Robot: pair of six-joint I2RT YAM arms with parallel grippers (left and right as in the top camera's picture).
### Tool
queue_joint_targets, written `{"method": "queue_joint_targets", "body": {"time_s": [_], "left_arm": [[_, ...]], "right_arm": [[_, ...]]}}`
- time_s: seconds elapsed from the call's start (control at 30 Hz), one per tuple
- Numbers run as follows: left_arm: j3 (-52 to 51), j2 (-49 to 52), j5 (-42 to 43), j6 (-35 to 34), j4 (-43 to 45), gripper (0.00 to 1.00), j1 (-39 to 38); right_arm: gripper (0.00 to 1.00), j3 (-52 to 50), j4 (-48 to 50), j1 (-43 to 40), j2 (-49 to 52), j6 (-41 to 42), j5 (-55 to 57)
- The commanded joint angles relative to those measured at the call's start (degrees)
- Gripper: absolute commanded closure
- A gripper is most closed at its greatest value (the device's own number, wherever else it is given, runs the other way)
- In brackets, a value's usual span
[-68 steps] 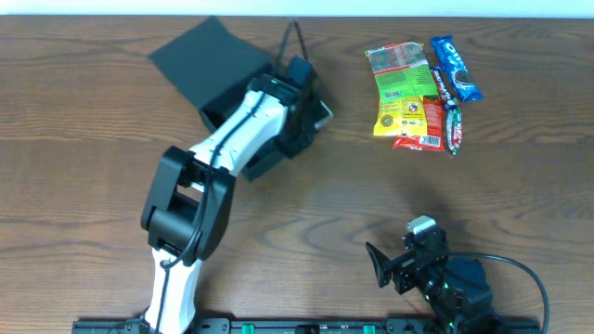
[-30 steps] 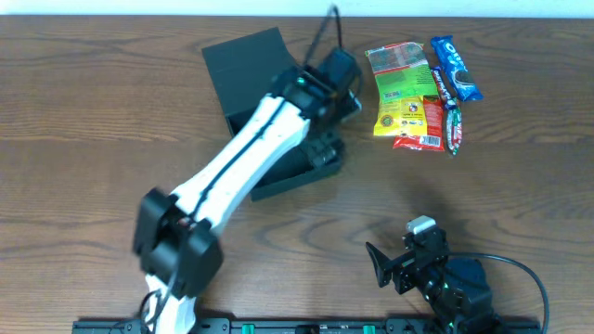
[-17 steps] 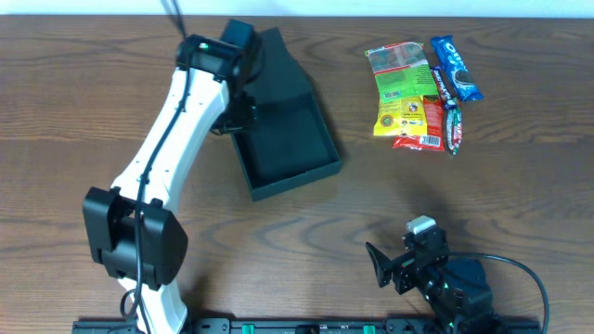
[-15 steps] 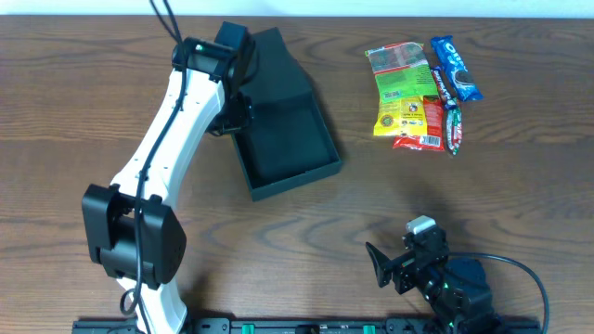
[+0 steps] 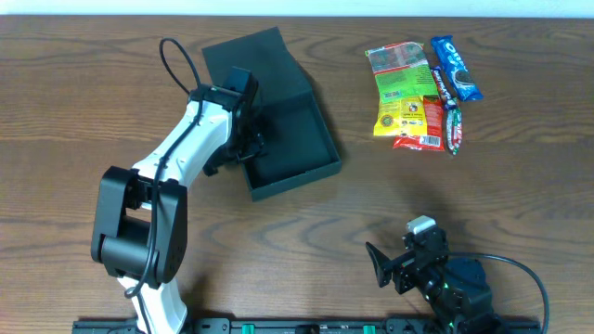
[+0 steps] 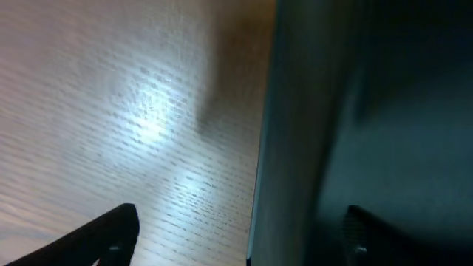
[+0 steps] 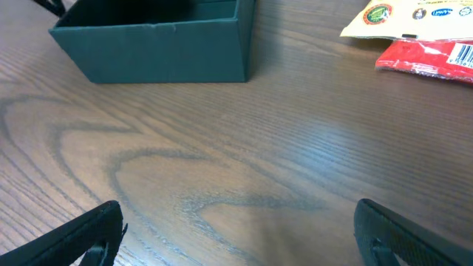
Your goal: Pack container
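Overhead, container: the container (image 5: 283, 130) sits just left of centre on the far half of the tabletop (image 5: 418, 204), open, its flap lid (image 5: 243, 57) laid back on the far side; nothing shows inside.
Overhead, snacks: the snack packets (image 5: 418, 93) lie clustered well to its right.
Overhead, arms: the left gripper (image 5: 243, 147) is at the container's left wall; the right gripper (image 5: 379, 264) rests near right, well apart from everything.
Left wrist: fingers (image 6: 111, 229) spread wide astride that wall, gripping nothing.
Right wrist: jaws wide apart, empty.
Risk: the light box may slide or tip if the left arm drags that wall, leaving packets to catch the rim.
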Motion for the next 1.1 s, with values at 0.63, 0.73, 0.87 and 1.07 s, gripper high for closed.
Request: {"method": "queue_joint_targets", "body": {"time_s": [0.63, 0.73, 0.87, 1.07], "left_arm": [[-2.03, 0.68, 1.57, 13.16, 12.13, 0.94, -1.16], [-2.03, 0.68, 1.55, 17.77, 12.98, 0.94, -2.58], [-2.03, 0.68, -0.09, 22.82, 13.53, 0.94, -5.20], [-2.03, 0.68, -1.84, 22.45, 13.44, 0.94, -6.78]], "right_arm": [[0.01, -0.17, 10.49, 0.52, -0.31, 2.25, 0.79], [0.01, -0.17, 10.49, 0.52, -0.31, 2.23, 1.60], [0.01, -0.17, 10.47, 0.52, -0.31, 2.23, 3.98], [0.01, -0.17, 10.47, 0.55, -0.31, 5.75, 2.56]]}}
